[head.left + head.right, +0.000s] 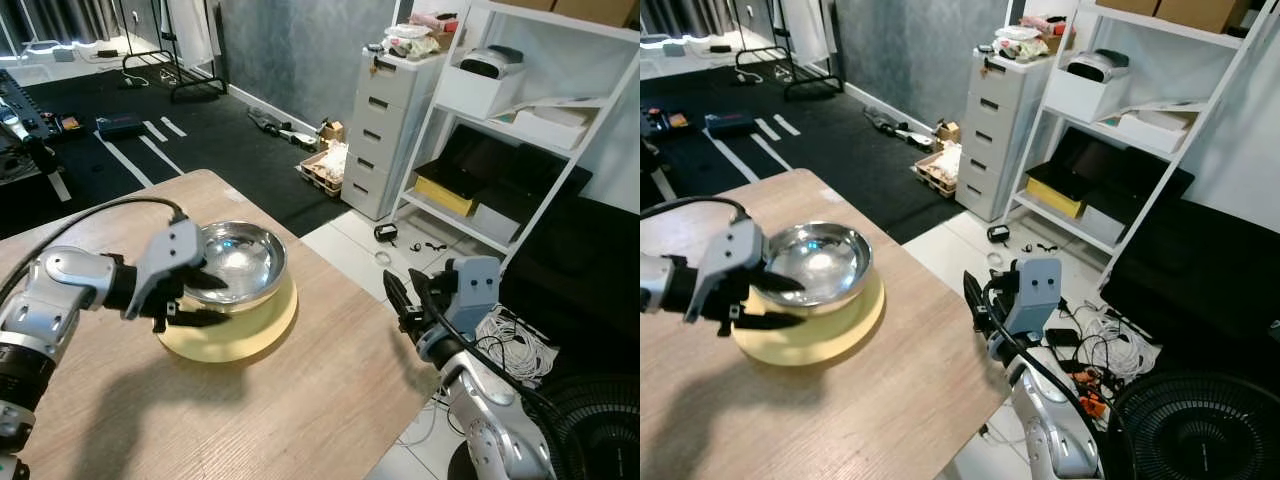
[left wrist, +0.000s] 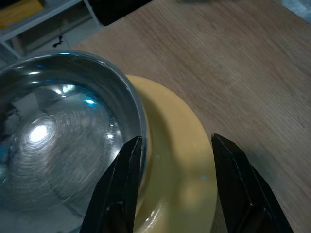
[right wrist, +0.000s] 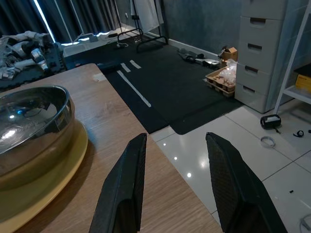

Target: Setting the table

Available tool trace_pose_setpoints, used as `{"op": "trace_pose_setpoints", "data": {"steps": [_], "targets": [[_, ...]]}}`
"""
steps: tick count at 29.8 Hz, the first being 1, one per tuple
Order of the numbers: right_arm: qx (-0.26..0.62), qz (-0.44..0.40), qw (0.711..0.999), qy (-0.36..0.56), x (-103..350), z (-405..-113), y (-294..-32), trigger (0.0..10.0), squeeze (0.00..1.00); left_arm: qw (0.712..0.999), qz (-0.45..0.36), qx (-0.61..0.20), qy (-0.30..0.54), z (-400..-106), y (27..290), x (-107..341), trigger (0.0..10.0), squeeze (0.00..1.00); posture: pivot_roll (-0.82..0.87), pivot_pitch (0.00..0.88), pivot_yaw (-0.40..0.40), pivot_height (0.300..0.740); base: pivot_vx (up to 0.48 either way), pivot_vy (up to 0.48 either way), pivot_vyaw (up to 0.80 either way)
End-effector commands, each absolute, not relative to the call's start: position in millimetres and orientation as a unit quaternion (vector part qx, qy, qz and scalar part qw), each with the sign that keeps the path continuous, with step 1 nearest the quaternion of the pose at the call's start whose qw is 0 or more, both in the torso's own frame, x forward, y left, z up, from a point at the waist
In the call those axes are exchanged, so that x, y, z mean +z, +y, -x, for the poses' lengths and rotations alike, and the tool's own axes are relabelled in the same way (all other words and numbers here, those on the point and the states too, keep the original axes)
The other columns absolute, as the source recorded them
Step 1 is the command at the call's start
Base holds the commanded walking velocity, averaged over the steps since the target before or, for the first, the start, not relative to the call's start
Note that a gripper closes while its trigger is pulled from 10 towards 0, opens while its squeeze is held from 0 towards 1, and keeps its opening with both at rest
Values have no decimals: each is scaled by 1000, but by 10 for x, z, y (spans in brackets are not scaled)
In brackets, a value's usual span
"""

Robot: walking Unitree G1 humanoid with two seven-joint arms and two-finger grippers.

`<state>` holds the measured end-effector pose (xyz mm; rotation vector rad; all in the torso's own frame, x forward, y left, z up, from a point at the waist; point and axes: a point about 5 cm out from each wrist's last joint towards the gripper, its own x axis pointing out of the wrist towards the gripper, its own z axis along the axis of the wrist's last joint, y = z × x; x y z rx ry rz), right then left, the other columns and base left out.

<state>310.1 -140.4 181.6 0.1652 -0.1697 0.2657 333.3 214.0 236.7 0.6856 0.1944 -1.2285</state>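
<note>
Shiny silver metal, round and deep: that is your steel bowl in the left eye view. It sits on a flat round yellow plate, and the plate lies on the light wooden table near its far edge. Your left gripper is at the bowl's near side. One black finger pokes over the rim into the bowl and the other lies low, just above the plate. The fingers are apart and the bowl's wall is between them; you cannot tell if they squeeze it. Your right gripper hangs past the table's right edge, over the white tile floor, well apart from the bowl.

From the right eye view you see the same thing: bowl on plate, left gripper at it. Behind stand a grey drawer cabinet and a white shelf rack.

Through the left wrist view, one finger is inside the bowl's rim and the other is out over the plate. The bowl's inside is bright with little light spots.

Looking along the right wrist view, the two black fingers stand wide apart with nothing between them. The bowl and plate are off to one side on the table.
</note>
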Motion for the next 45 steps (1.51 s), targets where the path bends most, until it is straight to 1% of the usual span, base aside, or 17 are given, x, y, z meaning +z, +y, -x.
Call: {"op": "trace_pose_setpoints", "data": {"steps": [1,9,10,11,20,25,31,33,34,35,36,37,38,40,41,43,45], "targets": [[130,-83,985,-77,1788,-3083,-1414,10000,0,745,-338,-564,113,-3331,2162,2228,10000,0,118,111,27,740,0,0,0],[134,-84,984,-77,1805,-3090,-1394,10000,0,754,-353,-536,139,-3413,2232,2042,10000,0,116,109,23,740,0,0,0],[134,-83,984,-77,1805,-3089,-1400,10000,0,753,-354,-536,142,-3419,2229,2013,5451,0,116,109,23,740,0,0,0],[133,-83,985,-77,1805,-3089,-1407,10000,0,752,-355,-537,144,-3422,2226,1992,0,0,116,109,23,740,0,0,0],[130,-85,985,-77,1804,-3091,-1411,10000,0,759,-368,-526,111,-3462,2173,2070,0,0,115,111,26,740,0,0,0],[133,-88,984,-77,1804,-3107,-1384,10000,0,747,-382,-538,80,-3452,2087,2121,0,0,126,110,25,740,0,0,0],[132,-88,984,-78,1816,-3114,-1385,10000,0,742,-389,-543,56,-3445,2030,2165,0,0,125,107,27,740,0,0,0],[132,-88,984,-80,1821,-3113,-1389,10000,0,739,-400,-541,36,-3441,1983,2217,0,0,123,107,28,740,0,0,0],[131,-89,984,-81,1830,-3114,-1391,10000,0,739,-418,-528,2,-3450,1911,2304,0,0,123,107,28,740,0,0,0],[131,-92,984,-84,1844,-3118,-1382,10000,0,735,-447,-507,-50,-3455,1797,2436,10000,0,126,105,28,740,0,0,0],[131,-92,984,-84,1844,-3118,-1382,10000,0,735,-447,-507,-50,-3455,1797,2436,10000,0,126,105,28,740,0,0,0],[133,-103,982,-85,1859,-3123,-1357,10000,0,735,-461,-486,-109,-3438,1665,2582,10000,0,129,104,29,740,0,0,0],[133,-103,982,-85,1859,-3123,-1357,10000,0,735,-461,-486,-109,-3438,1665,2582,10000,0,129,104,29,740,0,0,0],[147,-125,978,-84,1876,-3127,-1271,10000,0,735,-464,-458,-188,-3358,1465,2748,10000,0,134,100,31,740,0,0,0],[154,-135,975,-83,1880,-3125,-1227,10000,0,735,-460,-452,-209,-3315,1405,2770,10000,0,131,100,31,740,0,0,0],[158,-140,974,-83,1882,-3123,-1200,10000,0,735,-459,-449,-219,-3290,1376,2776,10000,0,131,99,31,740,0,0,0],[172,-168,967,-80,1900,-3112,-1126,10000,0,731,-462,-432,-256,-3217,1266,2774,10000,0,136,95,29,740,0,0,0]]}}
